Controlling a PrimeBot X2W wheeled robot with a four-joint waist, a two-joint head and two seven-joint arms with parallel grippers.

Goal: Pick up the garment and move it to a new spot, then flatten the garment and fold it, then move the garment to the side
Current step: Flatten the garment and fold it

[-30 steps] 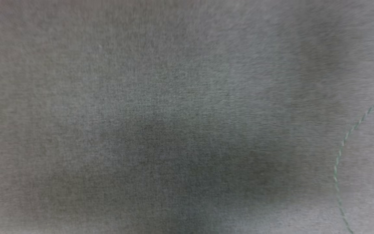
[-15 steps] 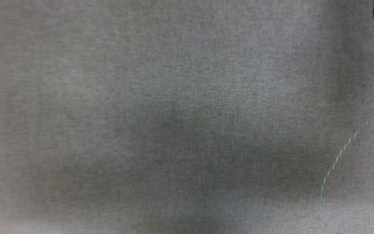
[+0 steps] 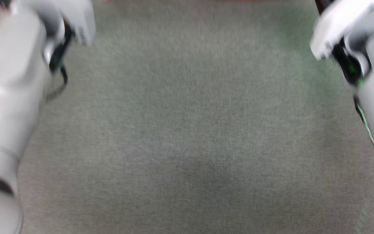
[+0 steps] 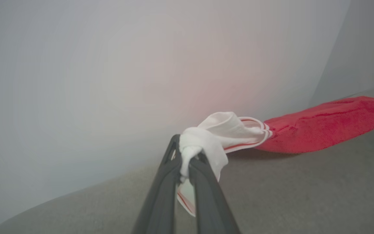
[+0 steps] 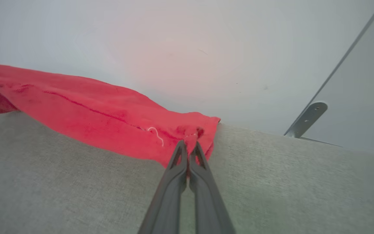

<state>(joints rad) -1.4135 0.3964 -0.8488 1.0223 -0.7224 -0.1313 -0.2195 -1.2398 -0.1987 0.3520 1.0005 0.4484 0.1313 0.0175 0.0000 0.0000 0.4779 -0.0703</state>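
Red jersey garment [image 5: 93, 113], white-and-red striped trim: stretched low along the far edge of the grey cloth-covered table [image 3: 200, 130], beside a pale wall [image 5: 187, 48]. Grip, left hand [image 4: 185, 162]: fingers closed tight on the bunched white trimmed end. Grip, right hand [image 5: 188, 148]: fingers pinched together on the red corner at the opposite end. Pale forearms [image 3: 8, 97] at both sides of the blurred head view.
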